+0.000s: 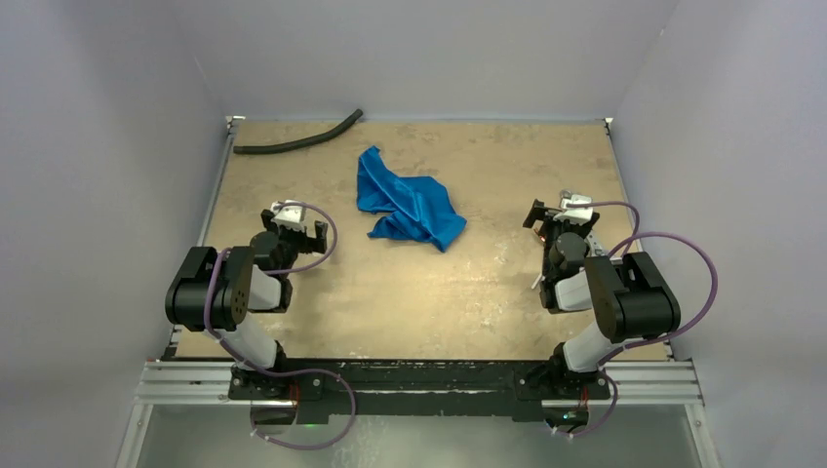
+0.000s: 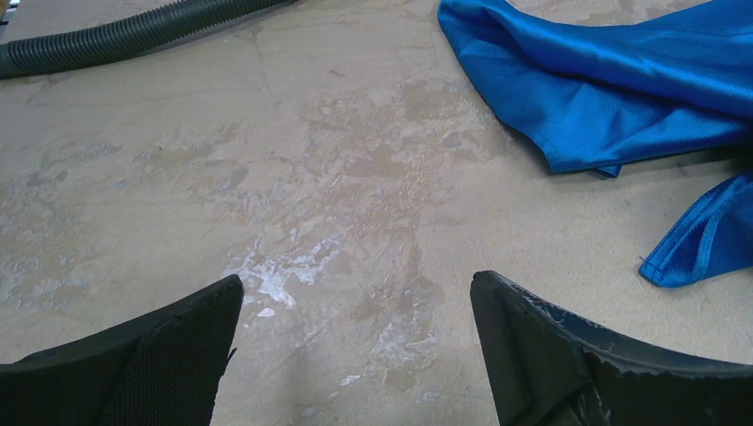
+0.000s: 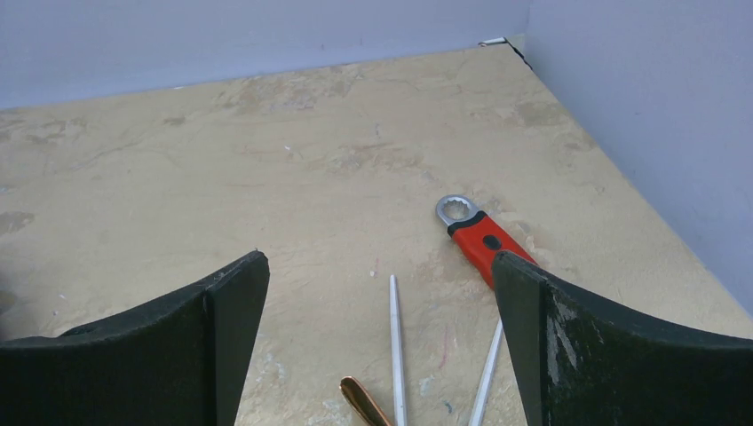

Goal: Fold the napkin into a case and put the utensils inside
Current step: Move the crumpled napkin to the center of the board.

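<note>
From my left wrist, the napkin (image 2: pixel 604 80) runs out past the 12 and 3 o'clock edges, so I see only its near folds and one loose corner. The hose (image 2: pixel 115 35) is cut at 9 and at 12 o'clock, and neither end shows.

From my right wrist, the utensils (image 3: pixel 395 346) are clipped at 6 o'clock. I see two silver stems and a copper tip, but cannot tell heads from handles. The wrench (image 3: pixel 475 235) shows its ring end, and its red handle passes behind a finger of my right gripper (image 3: pixel 380 262) toward 4 o'clock.

From above, my right arm (image 1: pixel 624 292) covers the wrench and nearly all the utensils, leaving only a pale sliver.
</note>
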Robot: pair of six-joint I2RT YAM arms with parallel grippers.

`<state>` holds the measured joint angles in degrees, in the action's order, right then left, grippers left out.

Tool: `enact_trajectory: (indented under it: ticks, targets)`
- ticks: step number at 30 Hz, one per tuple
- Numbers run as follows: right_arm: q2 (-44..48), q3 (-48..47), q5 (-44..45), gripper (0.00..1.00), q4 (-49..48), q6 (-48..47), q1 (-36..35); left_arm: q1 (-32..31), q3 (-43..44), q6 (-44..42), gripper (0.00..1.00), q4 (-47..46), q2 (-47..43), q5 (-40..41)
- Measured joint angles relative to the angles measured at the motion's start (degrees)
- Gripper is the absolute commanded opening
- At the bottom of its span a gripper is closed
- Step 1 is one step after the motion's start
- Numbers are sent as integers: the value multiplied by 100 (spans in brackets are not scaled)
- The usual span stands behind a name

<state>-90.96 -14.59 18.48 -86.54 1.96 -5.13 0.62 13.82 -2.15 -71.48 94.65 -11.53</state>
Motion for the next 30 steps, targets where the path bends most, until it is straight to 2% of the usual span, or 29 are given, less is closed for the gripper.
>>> enact_trajectory:
  ticks: [12, 14, 16, 18, 21, 23, 27, 30]
  targets:
    - [4, 15, 389, 99, -26, 116, 0, 13, 2, 2, 99, 9, -7, -7]
    - [59, 55, 442, 99, -33, 116, 0, 76, 70, 4, 99, 323, -146, -39]
    - [345, 140, 459, 99, 125, 85, -31, 153, 507, -48, 99, 1432, -487, -129]
    - [1071, -39, 570, 99, 1014, 326, -52, 188, 1493, -142, 99, 2887, -645, -286]
    - [1788, -1182, 568, 99, 2806, 1167, 39, 197, 3244, -295, 99, 4929, -621, -560]
    - [1897, -1985, -122, 99, 3427, 1788, 269, 199, 4028, -337, 99, 5912, -612, -778]
    - [1963, -2577, -1576, 99, 3807, 2354, 535, 199, 4699, -280, 99, 7320, -601, -1202]
    - [1469, -3379, -2015, 99, 4690, 2159, -15, 190, 4929, -192, 99, 8234, -511, -1427]
